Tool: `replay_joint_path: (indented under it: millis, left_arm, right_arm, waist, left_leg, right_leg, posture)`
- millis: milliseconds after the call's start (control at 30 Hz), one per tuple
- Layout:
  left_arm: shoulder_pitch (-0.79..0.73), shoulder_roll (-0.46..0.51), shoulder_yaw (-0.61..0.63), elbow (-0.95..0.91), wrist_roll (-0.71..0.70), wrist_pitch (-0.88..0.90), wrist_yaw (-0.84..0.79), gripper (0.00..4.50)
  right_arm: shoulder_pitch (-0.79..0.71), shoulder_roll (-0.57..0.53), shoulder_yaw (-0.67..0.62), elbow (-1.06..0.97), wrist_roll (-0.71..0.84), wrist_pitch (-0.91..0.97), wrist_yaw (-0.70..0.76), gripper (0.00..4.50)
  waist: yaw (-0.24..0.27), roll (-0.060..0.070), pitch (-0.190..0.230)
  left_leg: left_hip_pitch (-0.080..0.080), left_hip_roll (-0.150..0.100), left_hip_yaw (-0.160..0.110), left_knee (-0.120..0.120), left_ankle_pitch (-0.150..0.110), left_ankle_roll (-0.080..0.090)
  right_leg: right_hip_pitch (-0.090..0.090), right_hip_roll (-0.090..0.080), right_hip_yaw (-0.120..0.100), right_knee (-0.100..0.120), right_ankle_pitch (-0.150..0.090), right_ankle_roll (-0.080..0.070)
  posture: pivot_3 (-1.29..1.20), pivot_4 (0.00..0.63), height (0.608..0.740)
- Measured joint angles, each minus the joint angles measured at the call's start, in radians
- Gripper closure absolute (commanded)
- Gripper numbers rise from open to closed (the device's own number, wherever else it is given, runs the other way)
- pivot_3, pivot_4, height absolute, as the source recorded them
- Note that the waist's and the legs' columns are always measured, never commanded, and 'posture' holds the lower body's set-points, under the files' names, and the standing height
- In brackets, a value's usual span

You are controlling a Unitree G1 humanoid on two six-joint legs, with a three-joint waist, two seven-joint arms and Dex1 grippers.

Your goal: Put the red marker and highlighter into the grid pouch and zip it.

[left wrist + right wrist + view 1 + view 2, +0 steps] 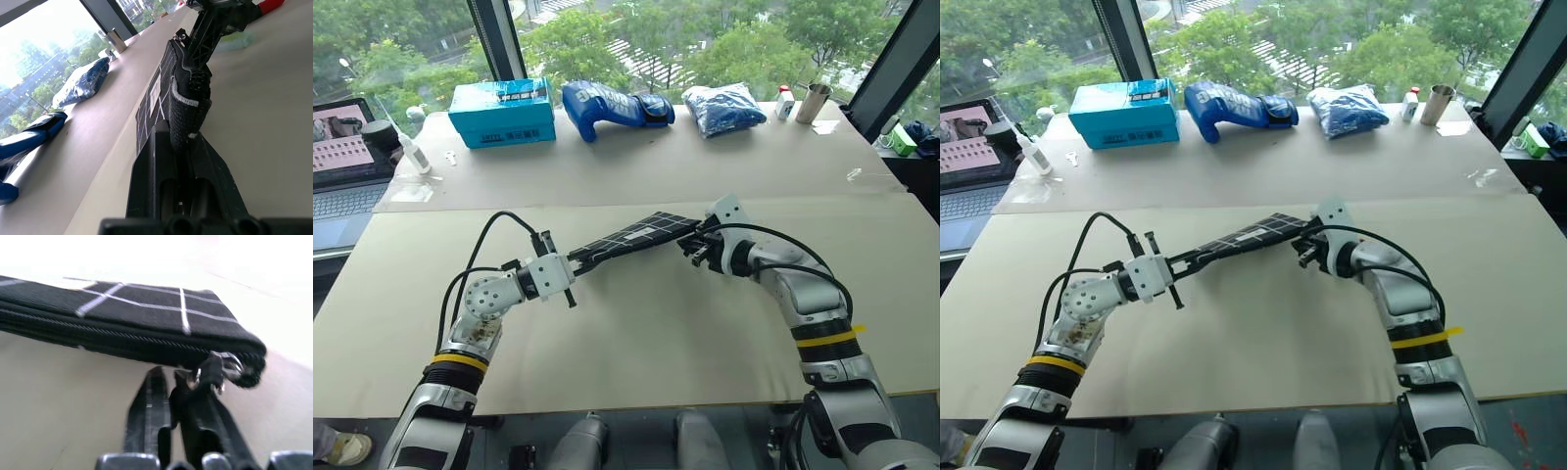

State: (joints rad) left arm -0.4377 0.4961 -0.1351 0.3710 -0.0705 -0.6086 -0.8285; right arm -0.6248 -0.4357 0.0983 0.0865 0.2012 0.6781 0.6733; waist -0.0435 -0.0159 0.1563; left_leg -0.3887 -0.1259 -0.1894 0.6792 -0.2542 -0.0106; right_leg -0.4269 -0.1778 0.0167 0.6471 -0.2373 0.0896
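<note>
The grid pouch [641, 233], black with white lines, hangs above the table, stretched between both grippers. My left gripper [578, 262] is shut on its near end, where the fabric bunches between the fingers [161, 161]. At the far end my right gripper [693, 245] is closing on the metal zipper pull [215, 374], which sits at the pouch's corner. The zipper line along the edge looks closed. In the left wrist view, beyond the right gripper, a red tip [270, 5] and a blurred pale green shape [234, 41] lie on the table, apparently the red marker and the highlighter.
At the table's far side stand a teal box [502, 111], a blue glove [612, 103], a blue bag [724, 106], a small bottle [785, 101] and a metal cup [815, 102]. A laptop [342, 166] and a white bottle [411, 152] are at the left.
</note>
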Motion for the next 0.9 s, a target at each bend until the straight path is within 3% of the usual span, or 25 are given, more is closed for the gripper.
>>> replay_joint_path:
  millis: [467, 867, 900]
  left_arm:
    - [-0.002, -0.02, -0.001, 0.001, 0.03, -0.005, 0.02, 4.5]
    - [-0.021, -0.021, -0.003, 0.008, 0.029, -0.034, 0.011, 4.5]
    - [-0.021, -0.021, -0.003, 0.014, 0.029, -0.035, 0.011, 4.5]
  right_arm:
    - [0.015, -0.01, 0.207, -0.162, -0.034, 0.036, 0.077, 4.46]
    - [0.014, 0.022, 0.183, -0.314, 0.124, 0.089, 0.19, 4.46]
    - [0.014, 0.025, 0.184, -0.306, 0.116, 0.089, 0.178, 3.96]
  waist:
    - [0.0, 0.0, 0.0]
    - [0.004, 0.0, 0.0]
    - [0.004, 0.0, 0.0]
  left_leg:
    - [0.0, 0.0, 0.0, 0.0, 0.0, 0.0]
    - [0.0, 0.0, -0.003, 0.0, 0.0, 0.0]
    - [0.001, 0.0, -0.003, 0.0, 0.0, 0.0]
  right_leg:
    - [0.0, 0.0, 0.0, 0.0, 0.0, 0.0]
    - [0.001, 0.0, 0.0, -0.001, 0.0, 0.0]
    - [0.001, 0.0, 0.0, -0.001, 0.0, 0.0]
  posture:
    - [0.0, 0.15, 0.74]
    - [0.0, 0.15, 0.74]
    - [0.0, 0.15, 0.74]
